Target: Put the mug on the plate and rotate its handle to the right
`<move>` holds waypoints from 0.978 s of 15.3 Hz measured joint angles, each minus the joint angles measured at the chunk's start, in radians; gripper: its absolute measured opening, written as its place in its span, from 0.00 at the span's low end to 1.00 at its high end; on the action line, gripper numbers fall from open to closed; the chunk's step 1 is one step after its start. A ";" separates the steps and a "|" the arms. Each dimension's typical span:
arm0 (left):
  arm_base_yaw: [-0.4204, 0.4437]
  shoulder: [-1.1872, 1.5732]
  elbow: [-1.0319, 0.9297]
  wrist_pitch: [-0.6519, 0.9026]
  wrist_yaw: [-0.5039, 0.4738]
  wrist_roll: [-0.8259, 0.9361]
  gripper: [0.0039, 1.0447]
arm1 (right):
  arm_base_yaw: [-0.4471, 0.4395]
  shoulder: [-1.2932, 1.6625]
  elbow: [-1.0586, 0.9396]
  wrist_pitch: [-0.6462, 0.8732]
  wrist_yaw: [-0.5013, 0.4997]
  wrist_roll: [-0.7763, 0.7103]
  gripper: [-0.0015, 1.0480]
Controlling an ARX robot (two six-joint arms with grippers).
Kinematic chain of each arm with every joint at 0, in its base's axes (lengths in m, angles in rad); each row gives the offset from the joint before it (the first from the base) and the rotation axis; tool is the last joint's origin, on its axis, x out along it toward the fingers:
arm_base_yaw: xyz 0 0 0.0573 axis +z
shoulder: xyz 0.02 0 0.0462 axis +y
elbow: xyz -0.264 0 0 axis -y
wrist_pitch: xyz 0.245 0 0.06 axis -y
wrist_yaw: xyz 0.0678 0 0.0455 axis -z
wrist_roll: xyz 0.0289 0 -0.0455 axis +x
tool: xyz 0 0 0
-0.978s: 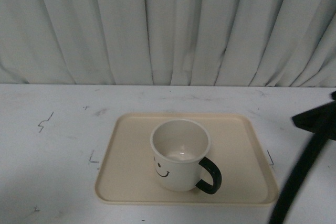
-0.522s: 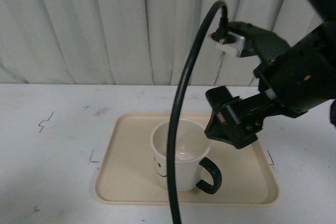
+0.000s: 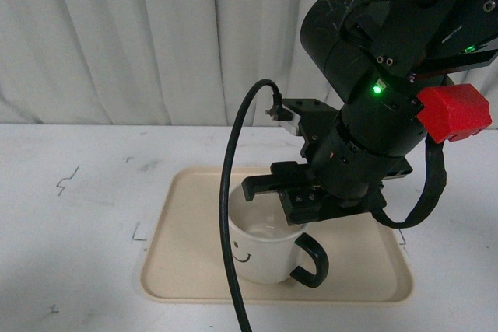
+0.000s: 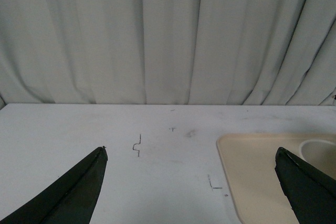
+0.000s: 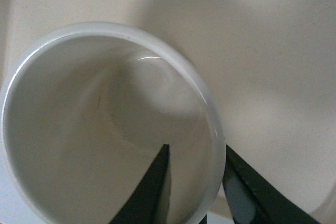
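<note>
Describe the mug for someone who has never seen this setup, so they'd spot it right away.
On the white table lies a beige rectangular tray; the mug stands upright on it, toward the near edge. It is the only thing on the tray: white, empty, with a black smiley face and a thick black loop handle.

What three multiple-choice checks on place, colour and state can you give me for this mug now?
1. Where is the mug? A) left of the plate B) on the plate C) lifted clear
2. The handle's colour? A) white B) red C) black
3. The right gripper's jaws? A) astride the mug's rim B) around the handle C) away from the mug
Answers: B, it sits within the plate's rim; C, the loop is black; A, one jaw inside the wall, one outside.
</note>
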 joint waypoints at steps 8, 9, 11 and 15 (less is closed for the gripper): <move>0.000 0.000 0.000 0.000 0.000 0.000 0.94 | -0.012 -0.010 0.087 -0.138 0.017 -0.190 0.03; 0.000 0.000 0.000 0.000 0.000 0.000 0.94 | -0.016 -0.010 0.092 -0.143 0.029 -0.215 0.03; 0.000 0.000 0.000 0.000 0.000 0.000 0.94 | -0.018 -0.012 0.101 -0.150 0.038 -0.264 0.03; 0.000 0.000 0.000 0.000 0.000 0.000 0.94 | -0.031 -0.012 0.113 -0.171 0.064 -0.407 0.03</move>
